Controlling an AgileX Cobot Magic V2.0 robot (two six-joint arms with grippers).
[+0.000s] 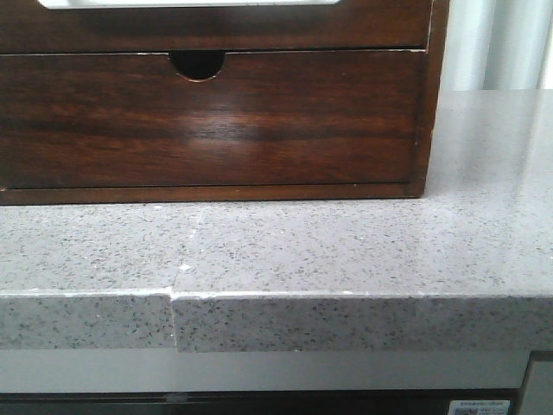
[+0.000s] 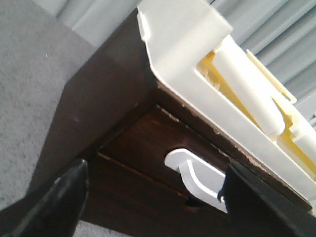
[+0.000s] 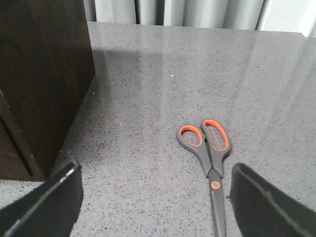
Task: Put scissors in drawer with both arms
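Grey speckled stone makes up the worktop [image 1: 346, 259], and the scissors [image 3: 209, 163] lie flat on it to the right of the dark wooden cabinet [image 1: 216, 112], orange-lined handles toward the far side, blades pointing near. The right gripper [image 3: 153, 202] hovers above them with its jaws released and nothing between them. The left gripper [image 2: 153, 197] is up close to the cabinet front, jaws also released, holding nothing.

The drawer [image 2: 163, 148] meant for the scissors looks closed or nearly so, a pale rim showing through its long cut-out [image 2: 197, 173]; in the front view only its bottom edge and a white strip appear at the top. Below it sits a taller drawer front [image 1: 207, 121] with a half-round notch [image 1: 198, 64], which is the wrong one.

Likely trouble: the left jaws could catch the notch below instead of the cut-out, or slip off the glossy wood and leave the drawer shut. The scissors lie thin and flat on hard stone, so the right jaws may skid them sideways or pinch only one handle loop (they would then swing open). A white tray [image 2: 197, 64] with yellowish contents sits on top of the cabinet, just above the drawer, and could be knocked by a high approach. Nothing stands between scissors and cabinet.
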